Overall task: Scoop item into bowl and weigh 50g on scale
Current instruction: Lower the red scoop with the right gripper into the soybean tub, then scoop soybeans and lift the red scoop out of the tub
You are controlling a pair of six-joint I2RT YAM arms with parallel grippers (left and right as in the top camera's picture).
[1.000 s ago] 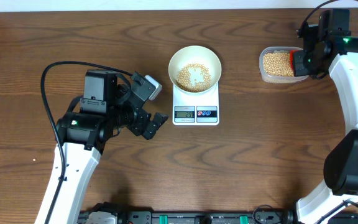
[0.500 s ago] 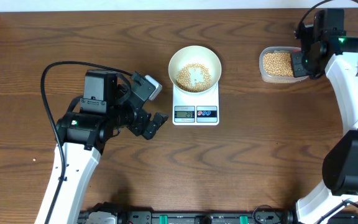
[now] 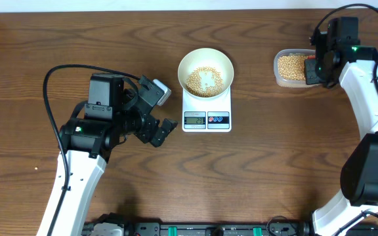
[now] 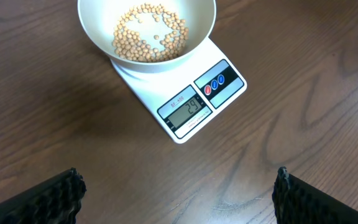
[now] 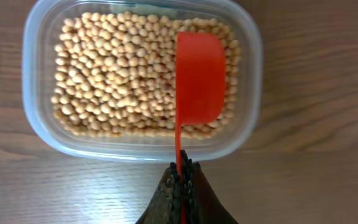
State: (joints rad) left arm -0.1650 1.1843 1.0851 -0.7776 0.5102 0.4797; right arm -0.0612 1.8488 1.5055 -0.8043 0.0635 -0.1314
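Red scoop (image 5: 199,78), pinched in right tool (image 5: 182,180), lies over beans (image 5: 117,74).

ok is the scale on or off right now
On: in the left wrist view the scale has dark digits lit on its display, reading about 29, with the bowl sitting on it.

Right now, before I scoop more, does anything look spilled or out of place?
Nothing stands out. The bowl sits squarely on the scale with its beans inside; none lie beside it or the tub, and the right pincer grips the scoop over the tub.
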